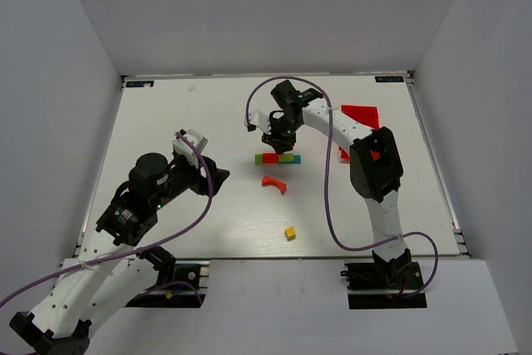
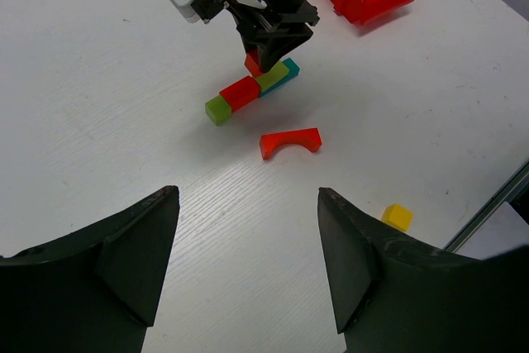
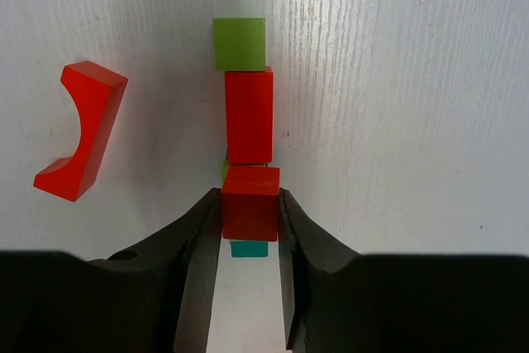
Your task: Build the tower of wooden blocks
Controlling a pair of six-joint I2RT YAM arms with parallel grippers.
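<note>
A row of blocks lies mid-table: a green cube (image 3: 240, 44), a red bar (image 3: 249, 115), a yellow-green block (image 2: 272, 78) and a teal block (image 3: 249, 249). My right gripper (image 3: 250, 204) is shut on a red cube (image 3: 250, 202) and holds it just above the row, over the yellow-green and teal blocks; the gripper hides it in the top view (image 1: 277, 140). A red arch (image 1: 274, 182) lies in front of the row. A yellow cube (image 1: 290, 233) sits nearer the front edge. My left gripper (image 2: 248, 229) is open and empty, left of the blocks.
A red plastic bin (image 1: 362, 114) lies at the back right, behind my right arm. White walls enclose the table on three sides. The right arm's purple cable (image 1: 328, 172) loops over the table's right half.
</note>
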